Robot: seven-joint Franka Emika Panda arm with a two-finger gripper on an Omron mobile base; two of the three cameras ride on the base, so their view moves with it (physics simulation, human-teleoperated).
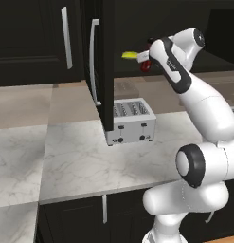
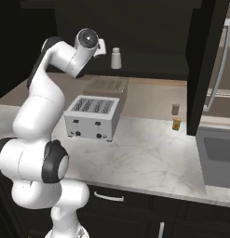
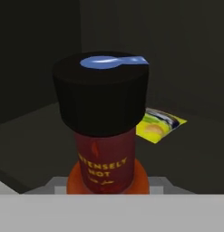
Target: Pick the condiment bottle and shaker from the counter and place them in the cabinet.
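The condiment bottle is red with a black cap and sits close in the hand view, upright in front of the dark inner shelf. From the left base view its red body shows at my gripper, which is raised into the open cabinet and shut on it. Whether the bottle's base touches the shelf I cannot tell. The white-grey shaker stands upright on the shelf inside the cabinet, just right of my hand. The marble counter lies below.
A yellow packet lies on the shelf behind the bottle, seen too as a yellow packet. A silver toaster stands under the open door. A tiny orange-brown jar is on the counter by the right door.
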